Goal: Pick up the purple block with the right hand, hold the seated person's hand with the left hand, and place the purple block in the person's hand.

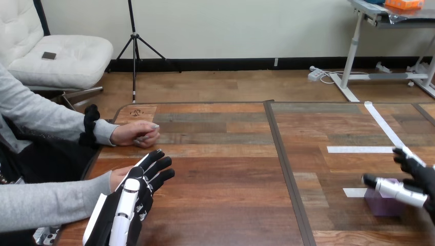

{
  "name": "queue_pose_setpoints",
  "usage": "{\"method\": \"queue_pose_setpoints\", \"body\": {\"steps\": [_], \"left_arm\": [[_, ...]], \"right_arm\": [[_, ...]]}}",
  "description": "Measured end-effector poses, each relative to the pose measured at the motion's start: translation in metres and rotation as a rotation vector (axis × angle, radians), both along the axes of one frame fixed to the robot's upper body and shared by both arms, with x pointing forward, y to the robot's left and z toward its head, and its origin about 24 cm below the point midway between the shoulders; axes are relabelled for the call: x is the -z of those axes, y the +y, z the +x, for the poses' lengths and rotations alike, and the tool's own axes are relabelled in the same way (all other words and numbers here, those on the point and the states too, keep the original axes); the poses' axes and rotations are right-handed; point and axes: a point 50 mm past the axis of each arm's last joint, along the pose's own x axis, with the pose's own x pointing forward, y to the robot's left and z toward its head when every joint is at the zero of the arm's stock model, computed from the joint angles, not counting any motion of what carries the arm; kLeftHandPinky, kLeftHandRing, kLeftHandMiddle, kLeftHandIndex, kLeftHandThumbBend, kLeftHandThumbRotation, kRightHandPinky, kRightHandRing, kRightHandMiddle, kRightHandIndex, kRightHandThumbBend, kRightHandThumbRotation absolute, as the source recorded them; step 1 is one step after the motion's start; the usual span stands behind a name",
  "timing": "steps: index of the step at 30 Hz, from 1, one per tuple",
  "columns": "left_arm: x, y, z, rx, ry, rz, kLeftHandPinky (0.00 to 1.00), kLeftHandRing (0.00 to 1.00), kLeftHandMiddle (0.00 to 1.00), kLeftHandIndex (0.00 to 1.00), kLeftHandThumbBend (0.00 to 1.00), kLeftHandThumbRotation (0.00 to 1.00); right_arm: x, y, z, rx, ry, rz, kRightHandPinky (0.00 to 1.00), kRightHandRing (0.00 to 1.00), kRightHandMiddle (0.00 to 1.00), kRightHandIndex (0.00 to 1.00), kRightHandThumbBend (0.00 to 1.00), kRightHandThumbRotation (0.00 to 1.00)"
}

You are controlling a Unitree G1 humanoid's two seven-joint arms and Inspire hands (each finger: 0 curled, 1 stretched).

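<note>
**A:** The purple block (380,206) is spotted at the far right of the counter (225,169), close to the front edge, just beside a short white tape mark (354,192).

**B:** And the right hand (418,179) is set right on it, reaching in from the right edge. The block lies just left of and below that hand, and its top is partly covered by it.

**A:** Is a grip made?

**B:** That cannot be told. The hand is seen across the block, but closure is not shown.

**A:** Over at the lower left, the left hand (138,187) is laid open, fingers straight, over the person's hand at the lower left (117,177). No curl round it is seen, so no hold is claimed.

**B:** The person's other hand (134,134) is rested farther up the counter, apart from both.

**A:** So the relation that matters is this: block and receiving hand are well apart, at opposite sides of the counter. The block is to be carried leftward across the whole width, it is judged.

**B:** The right hand is by far the nearer to the block. No long axis can be made out on the block.
</note>
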Motion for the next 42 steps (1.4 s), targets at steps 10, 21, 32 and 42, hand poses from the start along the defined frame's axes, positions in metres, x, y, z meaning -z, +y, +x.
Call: {"method": "queue_pose_setpoints", "body": {"steps": [10,21,32,42], "left_arm": [[-0.0009,0.0001,0.0003,0.000,-0.003,-0.001,0.91,0.82,0.84,0.83,0.23,1.00],[-0.0017,0.0001,0.0006,0.000,-0.003,-0.002,0.90,0.81,0.83,0.81,0.24,0.99],[-0.0017,0.0001,0.0008,0.002,0.001,-0.002,0.89,0.81,0.82,0.80,0.27,0.98],[-0.0019,0.0013,0.0008,-0.003,0.000,-0.006,0.89,0.81,0.82,0.79,0.28,0.99]], "right_arm": [[-0.0003,-0.0002,0.0029,0.009,0.020,-0.053,0.85,0.95,0.98,0.96,1.00,0.44],[-0.0060,-0.0037,0.0078,0.023,0.025,-0.077,0.84,0.95,0.98,0.97,1.00,0.43],[-0.0067,-0.0051,0.0077,0.019,0.034,-0.082,0.88,0.99,1.00,0.97,1.00,0.39],[-0.0058,-0.0040,0.0079,0.010,0.045,-0.077,0.92,0.99,1.00,0.96,1.00,0.32]]}}
